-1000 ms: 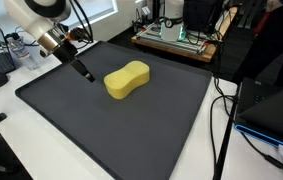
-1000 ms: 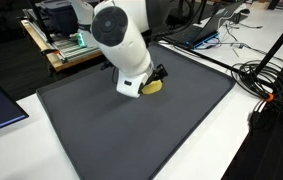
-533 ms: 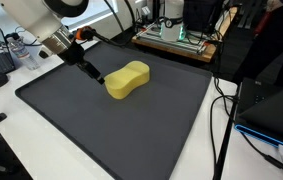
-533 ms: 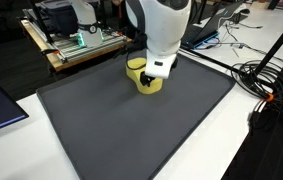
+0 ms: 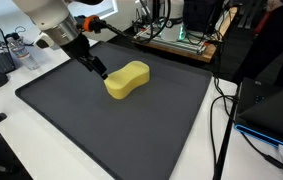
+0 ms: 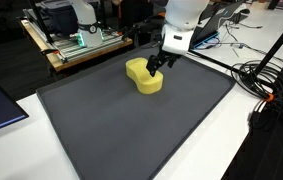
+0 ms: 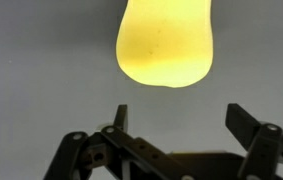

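Reads as an approach stage: poised with the hand (image 5: pixel 99 72) well above the dark mat (image 5: pixel 101 135), just beside one rounded end of the yellow sponge (image 5: pixel 127 80). Cannot tell from either exterior view whether fingertip and foam touch. Stands wide open, gripping nothing. From the wrist view, shows the hand (image 7: pixel 178 118) framing only bare mat, with the sponge's end (image 7: pixel 166 42) ahead of the fingertips and apart from them.

Find the sponge lying flat on the mat, in the half nearer the wooden rack (image 5: pixel 171 38) of electronics, well apart from the mat's other edges.

Judging from this pose, taking hold would call for moving forward until the jaws straddle the sponge across its short width. Would then call for lowering until the fingers flank the foam, and closing gently, since foam gives under pressure and can squirm out of a shallow pinch. Worth keeping the fingertips off the mat to avoid dragging it.

Sponge: soft matte foam, finely pored, peanut-shaped with a pinched waist, two bulging ends and rounded edges. Mat: thin, flat, rectangular, dull charcoal, rubbery-looking, without pattern. Spread over a smooth white bench (image 5: pixel 11 145). Hand: black, hard, built of angular linkage bars ending in flat pads. Mounted on an arm (image 6: pixel 186 15) of glossy white shells. Loose black cables (image 6: pixel 266 80) trailing across the bench beside the mat.
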{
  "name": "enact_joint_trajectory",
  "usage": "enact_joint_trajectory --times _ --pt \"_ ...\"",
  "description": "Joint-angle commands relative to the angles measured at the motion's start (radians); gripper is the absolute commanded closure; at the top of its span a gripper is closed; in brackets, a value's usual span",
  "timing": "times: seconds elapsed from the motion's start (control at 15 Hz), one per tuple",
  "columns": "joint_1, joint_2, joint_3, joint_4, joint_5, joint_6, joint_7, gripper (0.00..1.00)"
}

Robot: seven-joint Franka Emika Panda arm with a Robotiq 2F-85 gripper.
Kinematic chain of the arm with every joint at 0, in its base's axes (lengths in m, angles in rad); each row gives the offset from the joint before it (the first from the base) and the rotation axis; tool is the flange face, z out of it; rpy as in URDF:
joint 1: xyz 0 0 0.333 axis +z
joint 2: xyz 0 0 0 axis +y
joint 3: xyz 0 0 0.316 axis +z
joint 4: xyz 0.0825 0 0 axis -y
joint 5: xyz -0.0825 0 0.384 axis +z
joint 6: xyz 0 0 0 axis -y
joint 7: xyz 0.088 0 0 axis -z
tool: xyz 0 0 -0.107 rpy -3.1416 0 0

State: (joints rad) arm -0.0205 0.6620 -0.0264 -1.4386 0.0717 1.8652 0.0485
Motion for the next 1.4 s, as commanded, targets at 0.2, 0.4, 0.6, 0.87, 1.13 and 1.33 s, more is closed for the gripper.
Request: enact_joint_trajectory --times 0.2,0.4,0.6,0.87,1.13,1.33 --pt "-0.038 -0.175 -0.014 -0.250 0.018 0.103 -0.004 0.00" --pt "-0.092 -0.251 -0.015 -0.376 0.066 0.187 -0.049 0.00" --pt "-0.147 -0.316 -0.022 -0.486 0.131 0.258 -0.099 0.00" --pt "-0.218 -0.379 -0.023 -0.589 0.253 0.313 -0.240 0.00" --pt "-0.282 -0.386 -0.028 -0.631 0.398 0.326 -0.417 0.00" --pt "-0.317 -0.371 -0.032 -0.641 0.486 0.309 -0.525 0.00"
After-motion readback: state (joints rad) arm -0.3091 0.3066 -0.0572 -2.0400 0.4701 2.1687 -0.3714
